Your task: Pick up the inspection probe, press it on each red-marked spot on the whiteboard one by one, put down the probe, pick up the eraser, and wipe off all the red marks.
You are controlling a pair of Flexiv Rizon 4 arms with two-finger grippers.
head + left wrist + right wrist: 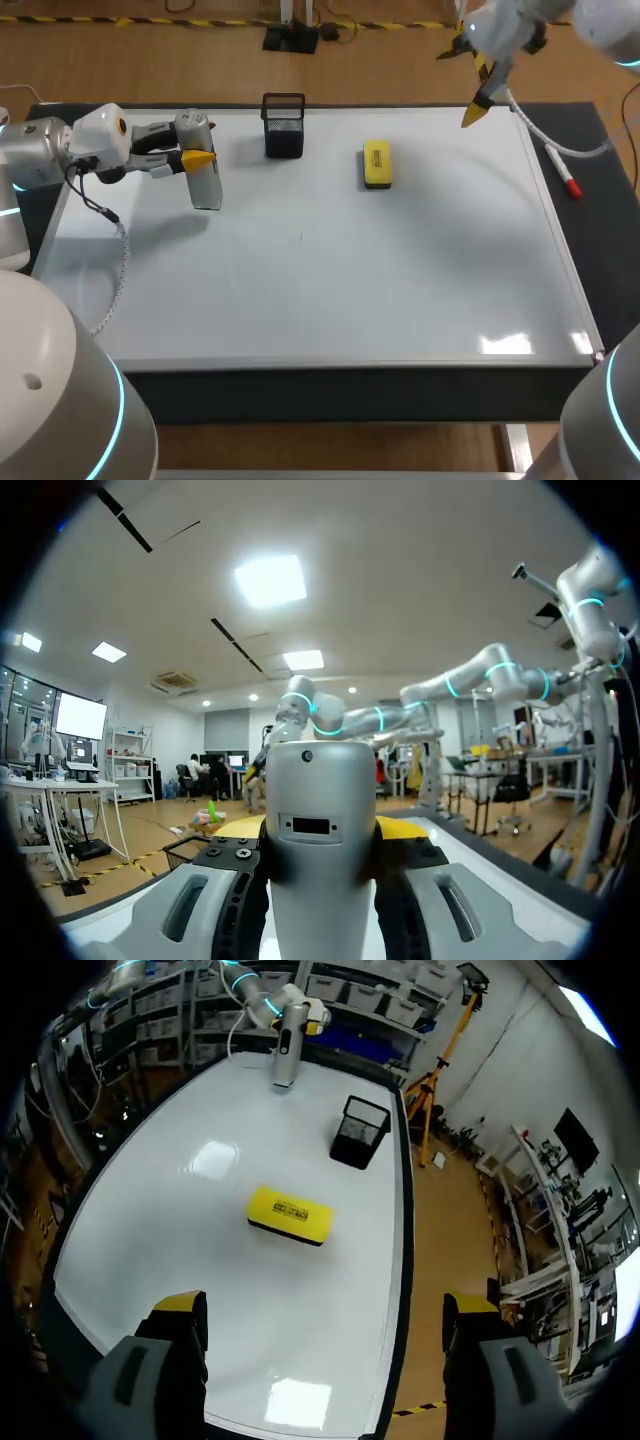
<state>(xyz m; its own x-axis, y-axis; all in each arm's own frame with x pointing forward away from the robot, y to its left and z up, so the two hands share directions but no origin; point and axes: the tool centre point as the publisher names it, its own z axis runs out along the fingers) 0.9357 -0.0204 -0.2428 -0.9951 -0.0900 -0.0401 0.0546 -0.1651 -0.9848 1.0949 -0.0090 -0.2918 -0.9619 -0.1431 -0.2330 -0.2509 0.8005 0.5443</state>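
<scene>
1. Whiteboard point(350, 300) is lying flat: glossy, hard, slick, and throwing back glare. No red marks are showing up for me in any view.
2. Left gripper point(200, 158) is clamping the inspection probe point(204, 182) over the board's left part, one finger on each side, with the probe hanging about upright. I can't tell whether its lower end is touching the board.
3. The probe is looking like a rigid, smooth grey shell, rounded on top and taller than it is wide. I'm judging it moderately light but slippery. I'm expecting it to creep in the pads under an off-axis push, so pressing straight down is looking safest.
4. Eraser point(377, 164) is sitting on the board right of centre, well apart from the probe. It's a yellow block with a dark underside, probably light, with a hard top and a soft felt base. I'm favouring a grip across the narrow sides.
5. Black mesh basket point(284, 127) is standing at the far edge, left of the eraser.
6. Right gripper point(325, 1310) is hanging high over the far right corner, fingers spread wide and holding nothing.
7. A red-capped marker point(565, 175) is lying off the board on the dark table point(610, 230).
</scene>
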